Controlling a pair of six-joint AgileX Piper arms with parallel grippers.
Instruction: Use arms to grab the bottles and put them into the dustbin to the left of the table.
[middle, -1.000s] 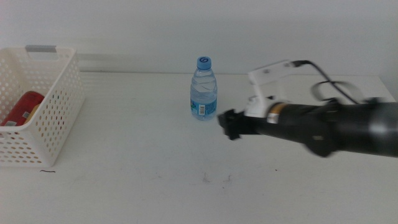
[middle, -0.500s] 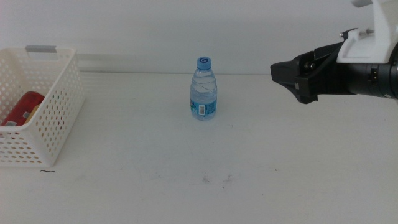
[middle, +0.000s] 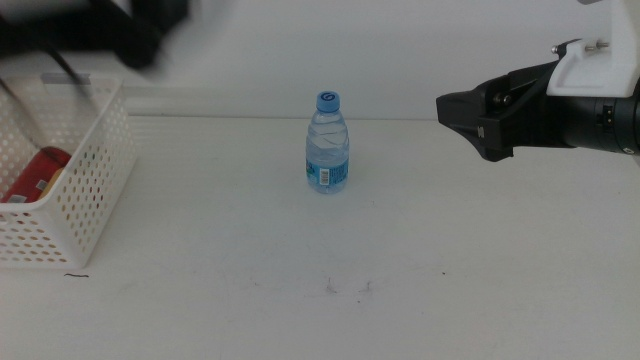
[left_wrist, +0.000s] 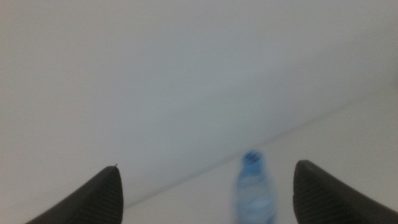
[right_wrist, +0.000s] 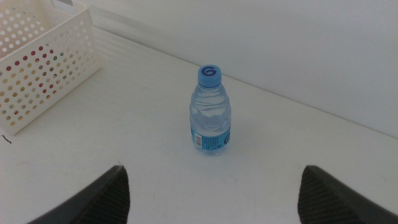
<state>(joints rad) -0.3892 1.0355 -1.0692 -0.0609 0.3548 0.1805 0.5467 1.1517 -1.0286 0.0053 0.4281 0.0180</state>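
Standing on white table (plain wall behind): bottle.

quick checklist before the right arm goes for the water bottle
1. Water bottle upright, cap on: ok.
2. Right claw open wide enough, per the right wrist view: ok.
3. Table between right claw and bottle free of obstacles: ok.
4. Basket in place at the table's left, open top: ok.
5. Left claw out of the way: cannot tell; the left arm is a blur above the basket.
6. Room in the basket: cannot tell; a red item lies inside.
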